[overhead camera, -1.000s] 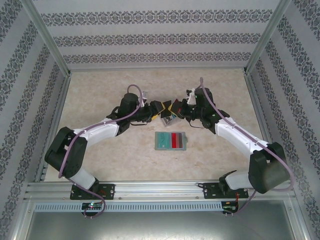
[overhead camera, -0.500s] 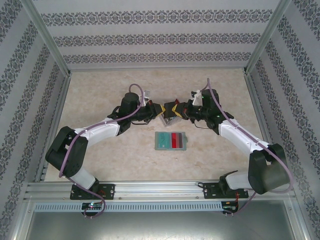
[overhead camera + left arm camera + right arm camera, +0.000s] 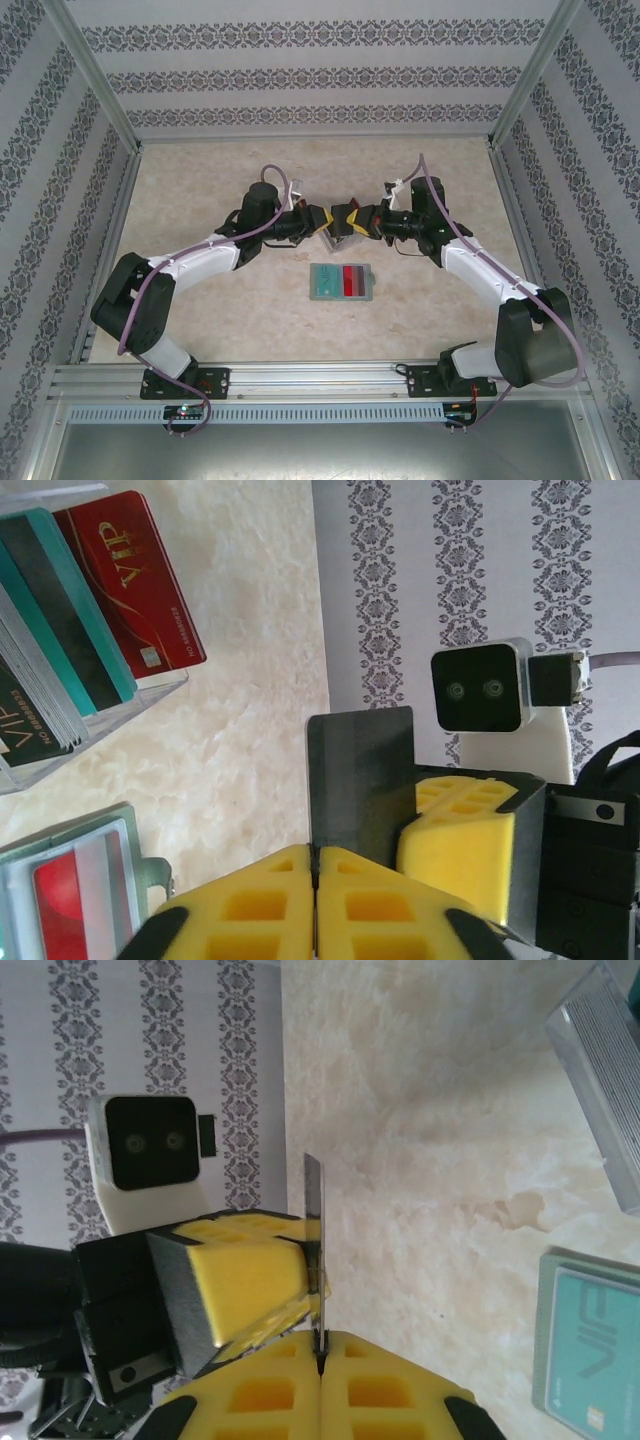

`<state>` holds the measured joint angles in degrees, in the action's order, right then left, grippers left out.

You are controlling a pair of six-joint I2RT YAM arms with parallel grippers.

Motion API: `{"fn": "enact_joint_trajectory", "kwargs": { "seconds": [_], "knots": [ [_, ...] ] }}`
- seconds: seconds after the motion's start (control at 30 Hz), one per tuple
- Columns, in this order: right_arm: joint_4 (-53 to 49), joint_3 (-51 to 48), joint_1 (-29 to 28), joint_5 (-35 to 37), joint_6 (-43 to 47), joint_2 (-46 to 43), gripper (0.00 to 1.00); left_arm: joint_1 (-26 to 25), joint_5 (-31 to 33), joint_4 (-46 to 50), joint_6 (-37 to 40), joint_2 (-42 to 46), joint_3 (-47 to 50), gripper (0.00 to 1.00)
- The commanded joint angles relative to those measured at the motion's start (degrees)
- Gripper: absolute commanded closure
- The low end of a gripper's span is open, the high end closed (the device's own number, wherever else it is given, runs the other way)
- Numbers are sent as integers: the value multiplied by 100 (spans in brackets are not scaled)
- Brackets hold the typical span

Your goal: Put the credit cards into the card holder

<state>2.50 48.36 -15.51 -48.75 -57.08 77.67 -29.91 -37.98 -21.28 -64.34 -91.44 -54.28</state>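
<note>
Dark grey credit card, thin, flat, plain matte face.

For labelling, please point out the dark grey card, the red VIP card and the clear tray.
dark grey card (image 3: 360,768): left wrist view, its bare dark face.
red VIP card (image 3: 130,585): left wrist view, middle of its face.
clear tray (image 3: 603,1090): right wrist view, its ribbed side wall.

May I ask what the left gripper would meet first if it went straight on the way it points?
The dark grey card, face-on ahead of the left gripper and pinched by the right gripper; they may be touching.
</note>
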Motion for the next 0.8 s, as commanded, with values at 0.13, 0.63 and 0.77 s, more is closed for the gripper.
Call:
{"fn": "enact_joint_trajectory", "kwargs": {
  "seconds": [0.13,0.63,0.77],
  "knots": [
    [-1650,-378,-230,1718,1400,-162,100,-24,702,1868,807,169,-46,53],
    [-2324,-1056,-945,3812,2063,-458,100,-458,1349,2915,1295,-176,256,47],
    [-2258,-1137,-917,3759,2148,-538,100,-507,1357,2999,1362,-352,182,52]
  ]
}}
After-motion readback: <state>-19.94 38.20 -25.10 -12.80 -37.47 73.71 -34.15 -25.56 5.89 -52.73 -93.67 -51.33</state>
